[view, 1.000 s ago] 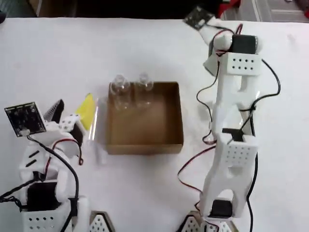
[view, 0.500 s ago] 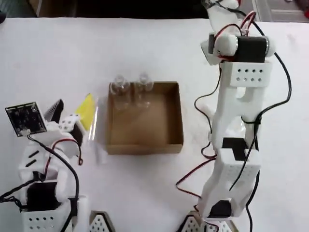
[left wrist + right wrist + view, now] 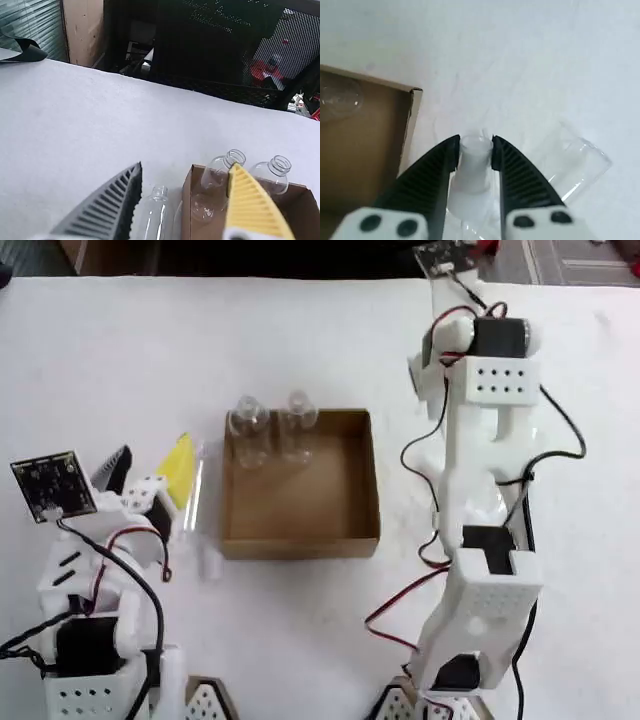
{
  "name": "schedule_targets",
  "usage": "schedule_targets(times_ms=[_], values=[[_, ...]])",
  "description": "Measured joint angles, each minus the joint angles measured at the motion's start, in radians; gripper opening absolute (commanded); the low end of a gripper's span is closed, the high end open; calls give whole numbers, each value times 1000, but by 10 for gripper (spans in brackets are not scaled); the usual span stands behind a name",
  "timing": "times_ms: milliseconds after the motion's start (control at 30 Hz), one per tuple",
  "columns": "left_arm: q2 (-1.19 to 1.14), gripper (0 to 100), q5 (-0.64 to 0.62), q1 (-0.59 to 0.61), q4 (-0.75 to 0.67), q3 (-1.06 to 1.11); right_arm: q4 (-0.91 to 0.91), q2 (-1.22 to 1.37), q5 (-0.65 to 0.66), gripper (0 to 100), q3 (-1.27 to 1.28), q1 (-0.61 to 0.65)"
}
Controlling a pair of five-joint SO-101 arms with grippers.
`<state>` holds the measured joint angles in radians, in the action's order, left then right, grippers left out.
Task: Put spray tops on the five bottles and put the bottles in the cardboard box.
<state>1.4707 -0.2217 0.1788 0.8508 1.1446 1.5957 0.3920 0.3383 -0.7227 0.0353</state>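
Note:
The cardboard box (image 3: 300,525) sits mid-table with two clear, topless bottles (image 3: 248,423) (image 3: 297,418) standing in its far left corner. They also appear in the left wrist view (image 3: 226,165) (image 3: 272,171). A third clear bottle (image 3: 196,502) (image 3: 155,210) lies on the table just left of the box. My left gripper (image 3: 155,448) (image 3: 185,170) is open beside it, one grey and one yellow finger. My right gripper (image 3: 475,142) is shut on a white spray top, low over the table right of the box (image 3: 412,115).
Another clear bottle (image 3: 572,157) lies on the table beside the right gripper. The right arm (image 3: 490,440) stretches along the right side of the table, with wires hanging from it. A dark wire rack (image 3: 240,55) stands past the table's far edge.
The right arm's wrist has swung: its camera board rose to the far edge, then settled slightly nearer. The left arm, box and standing bottles have not moved.

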Motion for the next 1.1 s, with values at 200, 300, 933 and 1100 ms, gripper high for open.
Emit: schedule_targets(times_ms=[200, 300, 933, 1100], values=[[0, 255, 2, 0, -41, 43, -210, 5, 0, 17, 219, -41], [0, 255, 2, 0, -89, 74, -301, -2, 0, 17, 336, -49], [0, 255, 2, 0, -109, 78, -933, -577, -54, 16, 1169, -9], [0, 255, 2, 0, -109, 78, -977, -721, -75, 16, 1255, 14]])
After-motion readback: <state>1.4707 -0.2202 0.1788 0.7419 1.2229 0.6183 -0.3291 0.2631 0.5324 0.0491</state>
